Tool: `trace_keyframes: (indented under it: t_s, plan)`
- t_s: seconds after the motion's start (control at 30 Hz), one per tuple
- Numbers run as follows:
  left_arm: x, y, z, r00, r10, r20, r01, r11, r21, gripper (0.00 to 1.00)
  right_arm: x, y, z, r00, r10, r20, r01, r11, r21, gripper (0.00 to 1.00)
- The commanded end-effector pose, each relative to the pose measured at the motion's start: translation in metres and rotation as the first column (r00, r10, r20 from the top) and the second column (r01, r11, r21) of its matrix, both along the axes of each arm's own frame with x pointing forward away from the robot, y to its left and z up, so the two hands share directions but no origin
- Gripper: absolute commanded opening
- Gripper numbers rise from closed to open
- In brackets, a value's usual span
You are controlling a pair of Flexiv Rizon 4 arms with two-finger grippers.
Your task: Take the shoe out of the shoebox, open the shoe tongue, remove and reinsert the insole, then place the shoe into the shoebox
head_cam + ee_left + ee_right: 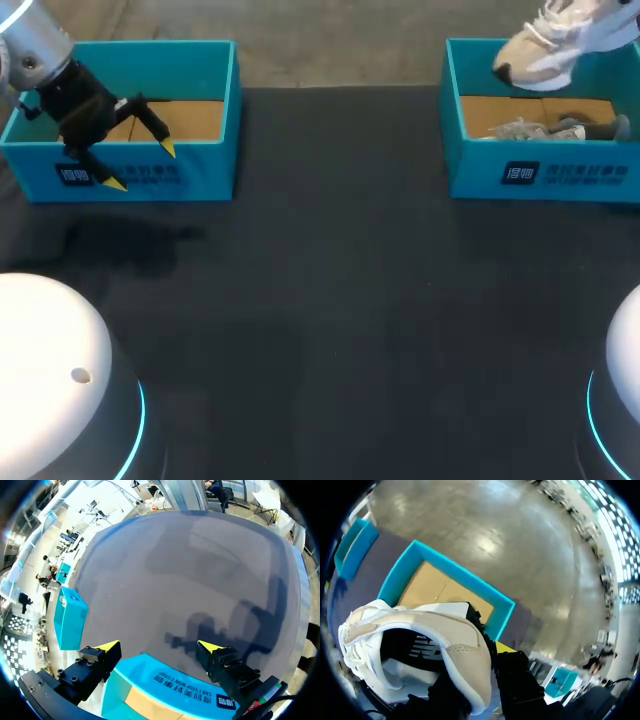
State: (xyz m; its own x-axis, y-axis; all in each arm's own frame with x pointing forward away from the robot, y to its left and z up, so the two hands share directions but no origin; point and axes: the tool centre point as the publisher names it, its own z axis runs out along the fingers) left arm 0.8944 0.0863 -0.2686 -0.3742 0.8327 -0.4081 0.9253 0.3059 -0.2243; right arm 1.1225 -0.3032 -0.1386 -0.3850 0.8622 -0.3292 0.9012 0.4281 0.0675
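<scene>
A white and beige shoe (545,50) hangs above the right teal shoebox (500,185), at the table's far right. In the right wrist view my right gripper (490,652) is shut on the heel collar of the shoe (420,630). One yellow-tipped finger is outside the collar and the other is hidden inside the shoe. The open shoebox (450,570) lies below and ahead of it, showing its brown floor. My left gripper (141,166) hovers open over the front wall of the left teal box (150,175), with nothing between its fingers (107,646).
Another shoe lies inside the right shoebox. In the left wrist view, the left box (165,680) sits under the gripper and the right shoebox (70,620) stands across the dark table (330,300).
</scene>
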Motion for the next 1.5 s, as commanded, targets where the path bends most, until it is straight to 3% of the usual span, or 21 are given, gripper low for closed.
trace_keyframes:
  t_s: [0.03, 0.2, 0.47, 0.8, 1.03, 1.5]
  plan:
    - [-0.001, 0.000, 0.001, 1.000, 0.000, 0.001, 0.000, 1.000, 0.003, 1.00, 0.003, 0.001, 0.003, 0.983, -0.184, 0.019, 0.184, 0.983, 0.030, 0.00]
    - [-0.001, 0.000, 0.001, 1.000, 0.000, 0.001, 0.000, 1.000, 0.003, 1.00, -0.007, 0.004, -0.007, 0.928, -0.369, 0.049, 0.368, 0.929, 0.043, 0.00]
    - [-0.001, 0.000, 0.001, 1.000, 0.000, 0.001, 0.000, 1.000, 0.003, 1.00, -0.012, 0.000, -0.020, 0.894, -0.444, 0.059, 0.441, 0.896, 0.050, 0.00]
    - [-0.001, 0.000, 0.001, 1.000, 0.000, 0.001, 0.000, 1.000, 0.003, 1.00, -0.027, -0.003, -0.026, 0.895, -0.443, 0.053, 0.440, 0.896, 0.052, 0.00]
    - [-0.001, 0.000, 0.001, 1.000, 0.000, 0.001, 0.000, 1.000, 0.003, 1.00, -0.039, -0.005, -0.049, 0.884, -0.468, 0.027, 0.467, 0.884, 0.031, 0.00]
    - [-0.001, 0.000, 0.001, 1.000, 0.000, 0.001, 0.000, 1.000, 0.003, 1.00, -0.039, -0.002, -0.078, 0.863, -0.504, 0.015, 0.503, 0.863, 0.056, 0.00]
